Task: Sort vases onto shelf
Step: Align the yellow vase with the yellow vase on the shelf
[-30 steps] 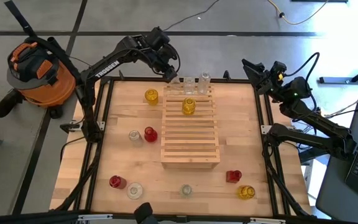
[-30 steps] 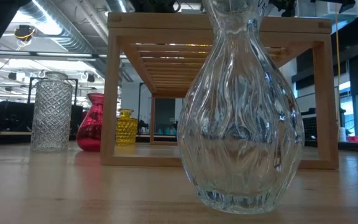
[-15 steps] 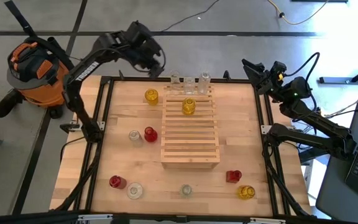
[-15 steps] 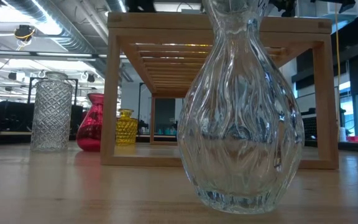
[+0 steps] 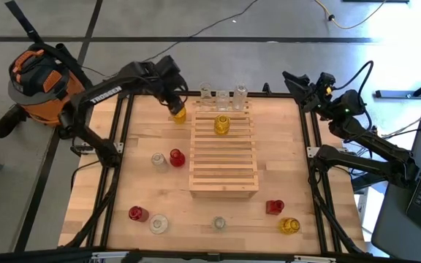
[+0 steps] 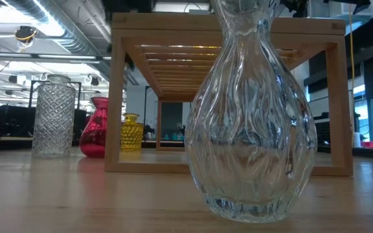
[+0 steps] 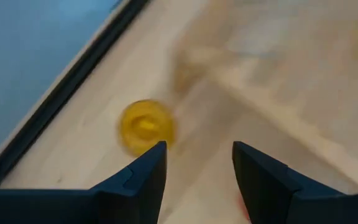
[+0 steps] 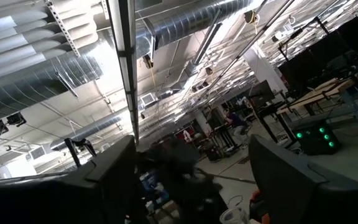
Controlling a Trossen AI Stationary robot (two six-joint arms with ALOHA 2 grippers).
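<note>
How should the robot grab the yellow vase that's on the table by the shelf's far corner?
Probably by its narrow neck, from straight above. The yellow vase stands upright, and the left gripper, fingers open, is already over it.

Left arm is stretched across the table's far left corner, wrist angled down; left gripper is held well above the table, fingers parted with nothing between. Right arm is folded off the far right edge, right gripper spread, raised.
</note>
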